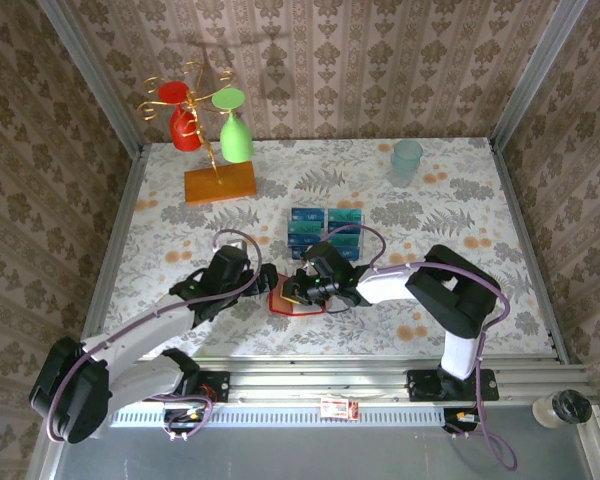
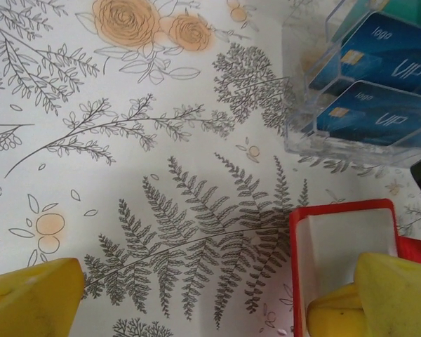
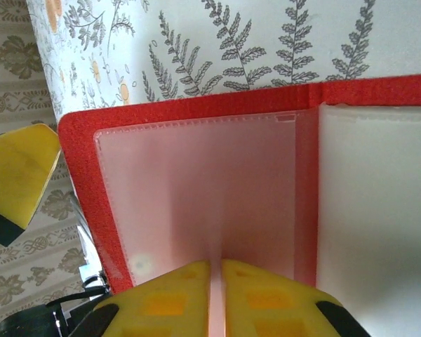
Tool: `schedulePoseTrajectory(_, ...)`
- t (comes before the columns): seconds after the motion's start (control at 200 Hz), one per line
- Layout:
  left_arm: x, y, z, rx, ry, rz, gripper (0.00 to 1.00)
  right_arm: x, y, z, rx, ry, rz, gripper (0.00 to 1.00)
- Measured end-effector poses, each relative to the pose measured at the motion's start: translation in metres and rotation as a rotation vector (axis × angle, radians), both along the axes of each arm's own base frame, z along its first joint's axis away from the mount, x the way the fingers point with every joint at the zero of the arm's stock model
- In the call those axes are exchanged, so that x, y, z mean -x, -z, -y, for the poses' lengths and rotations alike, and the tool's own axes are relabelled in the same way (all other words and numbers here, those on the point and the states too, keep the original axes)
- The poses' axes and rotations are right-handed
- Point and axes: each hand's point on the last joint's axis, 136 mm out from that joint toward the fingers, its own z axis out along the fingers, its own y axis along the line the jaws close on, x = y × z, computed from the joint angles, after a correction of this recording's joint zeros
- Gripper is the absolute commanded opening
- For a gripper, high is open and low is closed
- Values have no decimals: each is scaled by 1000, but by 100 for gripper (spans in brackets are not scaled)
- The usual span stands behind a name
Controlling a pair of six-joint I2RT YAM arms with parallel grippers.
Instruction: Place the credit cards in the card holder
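left gripper (image 1: 264, 278) and right gripper (image 1: 298, 290) at red card holder (image 1: 280, 307); credit cards (image 1: 325, 228) in rows just beyond

Blue credit cards (image 2: 376, 118) in the clear rack (image 2: 299, 135) each read "logo"; also "VIP".

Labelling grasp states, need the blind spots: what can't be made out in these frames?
- Top external: card holder largely under the left gripper and right gripper; contact unreadable.
- Left wrist: holder's lower right hidden by a yellow finger and the frame edge.
- Right wrist: holder's lower edge behind the nearly closed fingers; right page cut off.
- Top external: credit cards in the rack too small to count.
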Motion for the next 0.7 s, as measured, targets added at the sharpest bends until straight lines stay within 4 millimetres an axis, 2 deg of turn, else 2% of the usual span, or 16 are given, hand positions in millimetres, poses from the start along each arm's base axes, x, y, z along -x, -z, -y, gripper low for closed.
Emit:
schedulePoseTrajectory(0.35,5,18,-3,-54,17,-53,100,0,7,0,17,3,-19,15)
schedulePoseTrajectory(0.54,11,36,-7,-83,21,-92,100,2,8,3,30,3,-27,16)
schedulePoseTrajectory(0.7,16,49,-9,-106,27,-121,100,-2,-7,14,47,13,-5,16)
